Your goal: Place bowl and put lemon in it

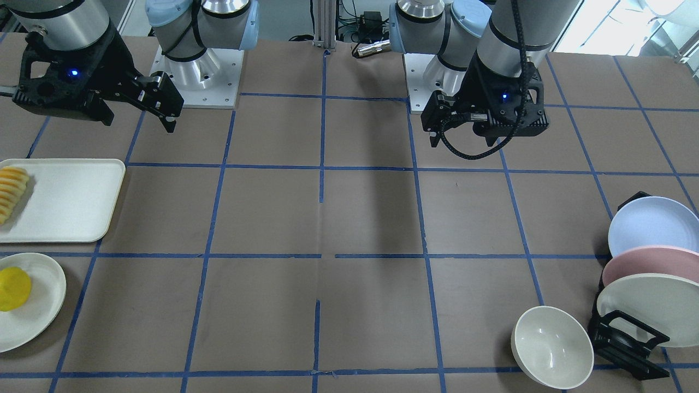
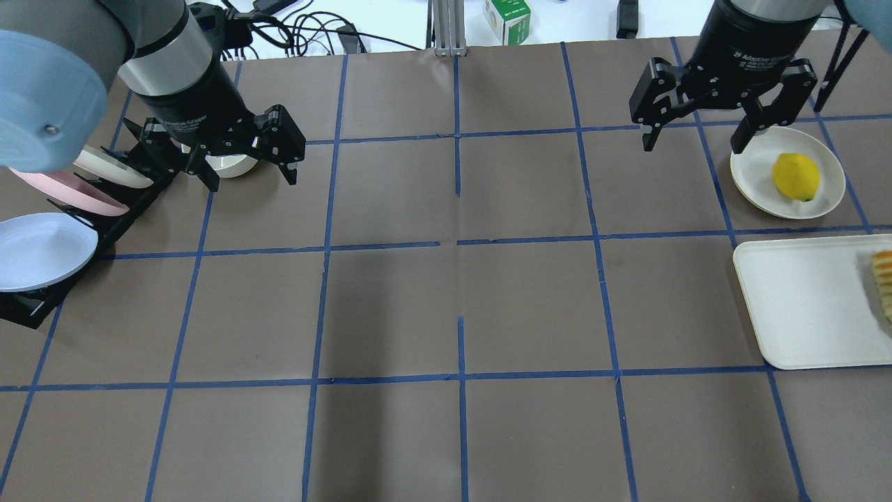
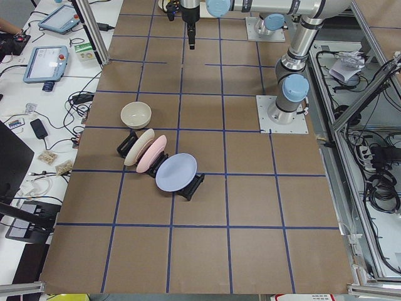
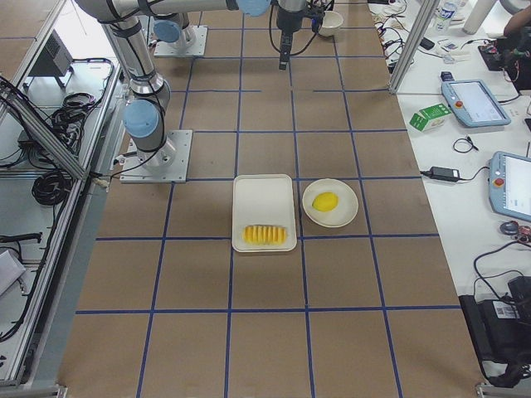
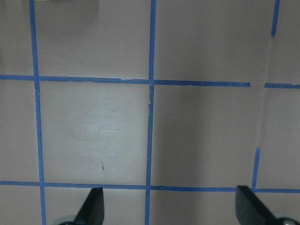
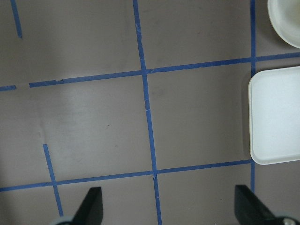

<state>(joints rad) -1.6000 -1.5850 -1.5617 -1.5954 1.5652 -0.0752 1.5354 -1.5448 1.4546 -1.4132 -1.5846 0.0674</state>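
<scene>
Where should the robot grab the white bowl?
On the rim of the bowl, coming straight down, one finger inside and one outside. It sits upright and open and is probably too wide to span. The plate rack crowds one side, so take the rim opposite it.

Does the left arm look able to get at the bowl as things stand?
Probably yes. The bowl sits upright and uncovered on the left arm's side, the left end effector is open, and nothing lies between them. The plate rack close beside it narrows the approach.
</scene>
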